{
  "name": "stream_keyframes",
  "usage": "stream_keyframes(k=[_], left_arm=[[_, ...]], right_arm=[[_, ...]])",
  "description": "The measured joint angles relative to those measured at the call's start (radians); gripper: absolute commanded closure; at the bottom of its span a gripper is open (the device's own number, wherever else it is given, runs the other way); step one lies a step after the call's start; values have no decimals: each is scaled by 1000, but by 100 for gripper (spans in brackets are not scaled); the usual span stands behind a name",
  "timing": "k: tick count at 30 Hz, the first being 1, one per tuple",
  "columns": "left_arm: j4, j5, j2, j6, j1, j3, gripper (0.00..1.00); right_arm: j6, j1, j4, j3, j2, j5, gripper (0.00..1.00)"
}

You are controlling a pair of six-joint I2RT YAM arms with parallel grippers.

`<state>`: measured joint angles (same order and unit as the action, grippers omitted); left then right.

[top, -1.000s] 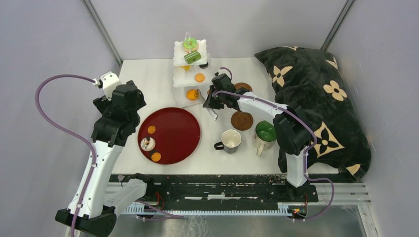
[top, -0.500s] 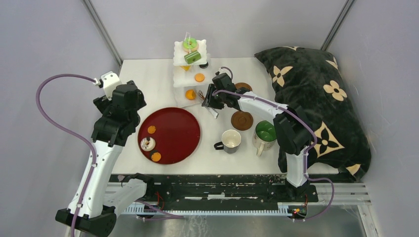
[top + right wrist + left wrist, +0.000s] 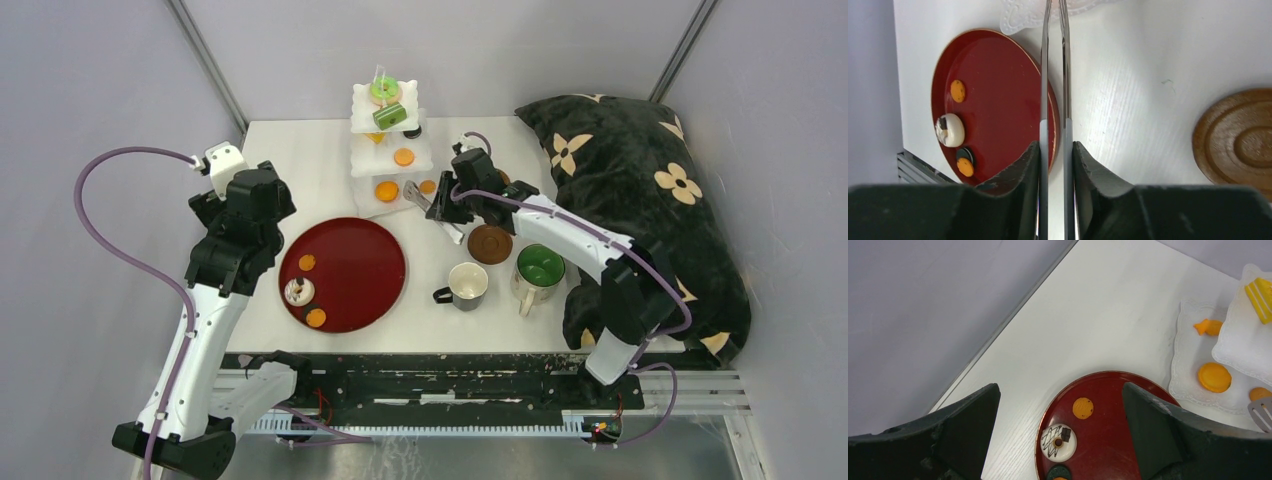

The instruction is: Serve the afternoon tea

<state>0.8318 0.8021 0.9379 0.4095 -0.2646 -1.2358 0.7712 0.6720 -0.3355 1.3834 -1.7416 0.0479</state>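
Both arms fwd; R arm [image 3: 540, 215] stretched twd stand [image 3: 360, 160], jaws pinching tongs [image 3: 425, 208]

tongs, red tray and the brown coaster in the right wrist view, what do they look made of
The tongs look like metal, probably steel: thin grey arms with bright reflections. The red tray has a glossy lacquered finish and a fine golden edge; plastic or lacquered wood, cannot tell which. The coaster looks like turned wood: matte brown with concentric rings.

One camera looks down from above and behind me over the whole table [image 3: 300, 170]; both wrist cameras sit close, facing down — all three share the red tray [image 3: 355, 265].
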Motion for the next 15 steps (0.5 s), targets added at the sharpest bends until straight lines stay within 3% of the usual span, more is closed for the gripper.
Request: stream_keyframes(k=[7, 15], left_arm=[[-12, 0, 0, 0, 0, 0, 1], [-24, -3, 0, 0, 0, 0, 1]], right_arm=[[-60, -7, -101, -108, 144, -61, 90], [-150, -73, -159, -138, 280, -209, 92]])
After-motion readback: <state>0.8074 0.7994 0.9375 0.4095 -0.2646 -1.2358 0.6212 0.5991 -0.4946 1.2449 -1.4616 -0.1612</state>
